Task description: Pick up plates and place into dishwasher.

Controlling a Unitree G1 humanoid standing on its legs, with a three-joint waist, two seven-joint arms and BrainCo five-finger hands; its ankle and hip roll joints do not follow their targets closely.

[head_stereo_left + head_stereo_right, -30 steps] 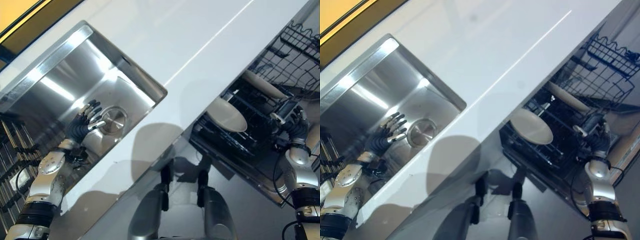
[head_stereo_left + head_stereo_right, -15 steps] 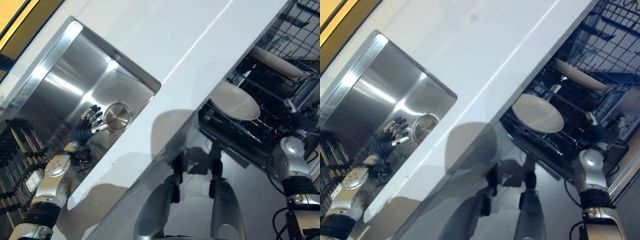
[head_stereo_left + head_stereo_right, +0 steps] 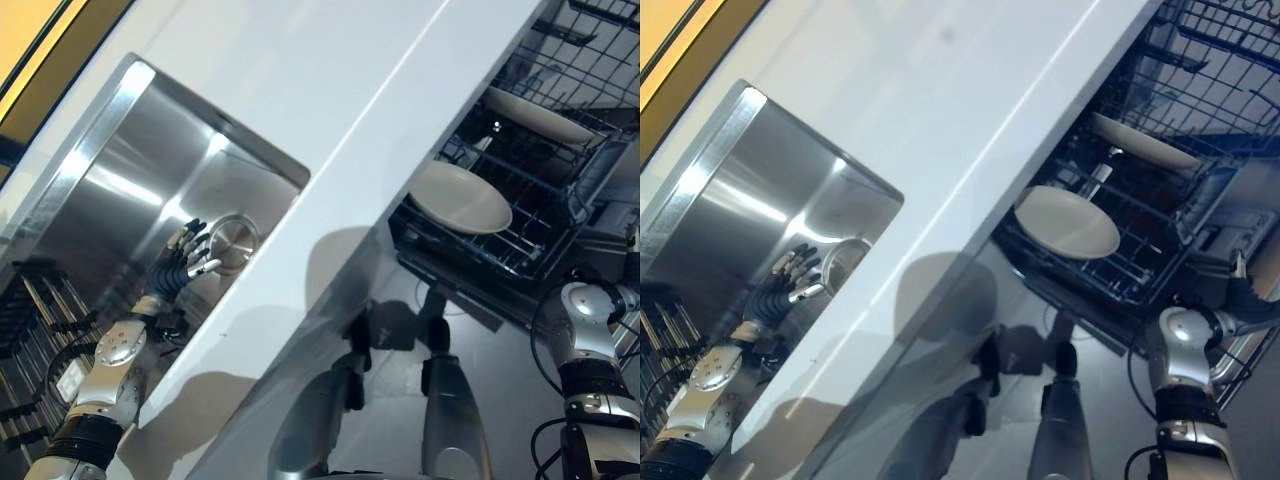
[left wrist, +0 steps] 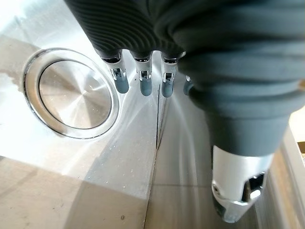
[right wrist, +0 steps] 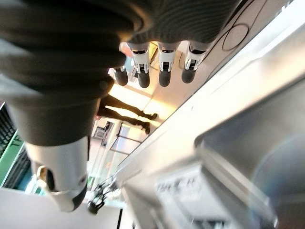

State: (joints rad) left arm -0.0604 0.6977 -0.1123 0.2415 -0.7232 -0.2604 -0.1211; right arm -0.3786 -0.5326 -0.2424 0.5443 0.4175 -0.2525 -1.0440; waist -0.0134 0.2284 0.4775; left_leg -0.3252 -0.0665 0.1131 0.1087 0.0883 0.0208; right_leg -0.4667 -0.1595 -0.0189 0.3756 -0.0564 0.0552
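Observation:
Two cream plates sit in the open dishwasher's black wire rack [image 3: 512, 262]. One plate [image 3: 460, 197] lies flat at the front, and the other plate [image 3: 540, 115] leans further back. My right hand [image 3: 1252, 308] hangs outside the rack by its right corner; its fingers [image 5: 164, 71] are straight and hold nothing. My left hand [image 3: 185, 262] is down in the steel sink [image 3: 130, 150], open, with its fingers [image 4: 143, 81] just beside the round drain cover [image 4: 71, 93]. No plate shows in the sink.
A white countertop [image 3: 330, 80] runs between the sink and the dishwasher. A dark wire rack [image 3: 30, 300] stands left of the sink. No upper dishwasher basket [image 3: 1230, 60] hangs above the plates.
The camera has tilted and shifted. My right hand has drawn back out of the dishwasher rack to its right corner. The left hand stays by the drain.

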